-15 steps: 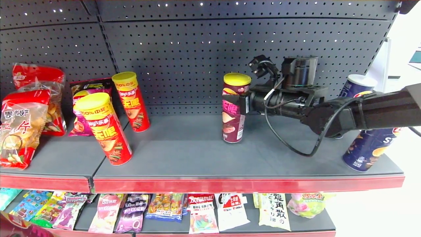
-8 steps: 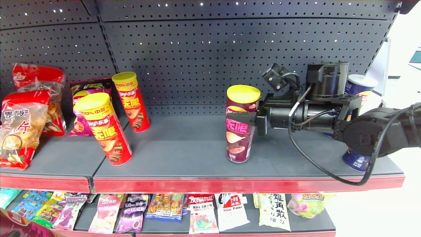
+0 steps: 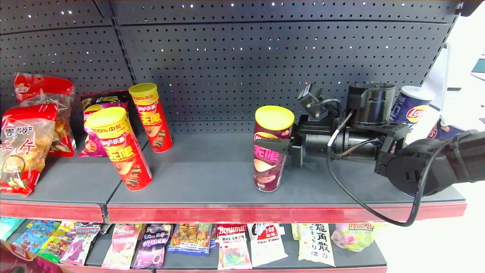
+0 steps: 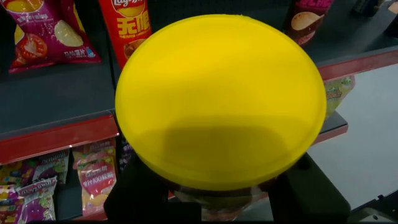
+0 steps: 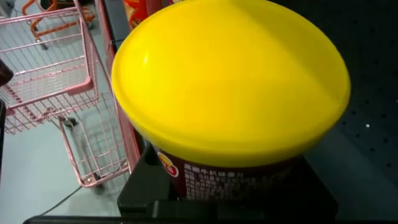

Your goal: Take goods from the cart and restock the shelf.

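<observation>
The right hand [image 3: 276, 146] is clamped on the purple can [image 3: 267, 168], which is upright on the shelf [image 3: 212, 170]. The left hand [image 4: 227, 202] grips a yellow-lidded can [image 4: 221, 99].

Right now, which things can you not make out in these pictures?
Head view: the right arm covers most of the blue can; the frame's edge cuts off a red object at the bottom left.
Right wrist view: the maroon can hides under its lid where the right gripper presses it.
Left wrist view: the yellow-lidded can in the left gripper hides its own body.
</observation>
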Controlling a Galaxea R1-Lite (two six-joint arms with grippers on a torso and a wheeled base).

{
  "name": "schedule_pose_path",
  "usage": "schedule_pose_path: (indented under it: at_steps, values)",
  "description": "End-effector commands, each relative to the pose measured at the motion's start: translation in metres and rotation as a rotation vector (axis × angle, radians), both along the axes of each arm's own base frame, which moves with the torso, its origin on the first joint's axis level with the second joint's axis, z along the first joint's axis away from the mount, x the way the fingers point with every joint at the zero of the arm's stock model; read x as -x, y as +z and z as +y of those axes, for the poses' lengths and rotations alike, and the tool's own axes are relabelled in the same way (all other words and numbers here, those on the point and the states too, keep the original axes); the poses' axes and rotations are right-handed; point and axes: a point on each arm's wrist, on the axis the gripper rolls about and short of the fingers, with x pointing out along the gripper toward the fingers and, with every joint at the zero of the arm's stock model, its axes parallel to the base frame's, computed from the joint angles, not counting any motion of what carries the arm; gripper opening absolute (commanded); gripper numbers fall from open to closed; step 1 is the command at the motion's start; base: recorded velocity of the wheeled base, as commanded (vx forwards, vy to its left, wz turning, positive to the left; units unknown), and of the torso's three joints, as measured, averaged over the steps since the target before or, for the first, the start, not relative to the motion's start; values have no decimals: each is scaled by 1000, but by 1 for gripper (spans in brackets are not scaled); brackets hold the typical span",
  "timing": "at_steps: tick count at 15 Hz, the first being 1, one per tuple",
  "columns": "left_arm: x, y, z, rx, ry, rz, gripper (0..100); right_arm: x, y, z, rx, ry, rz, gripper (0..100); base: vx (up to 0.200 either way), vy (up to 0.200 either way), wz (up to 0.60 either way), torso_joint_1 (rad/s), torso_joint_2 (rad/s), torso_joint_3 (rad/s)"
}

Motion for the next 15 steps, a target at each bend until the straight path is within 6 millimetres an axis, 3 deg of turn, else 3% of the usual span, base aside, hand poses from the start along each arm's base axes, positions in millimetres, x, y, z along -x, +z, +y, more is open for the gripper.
schedule_pose_path:
  at_steps: [1,15]
  values:
    - [0,0,0,-1,-1,4,0,3,-6,0,12,11,19,0,0,0,0,0,0,0]
    - [-1,-2,0,-3,-6,11,0,16,-13,-3,13,50,78,0,0,0,0,0,0,0]
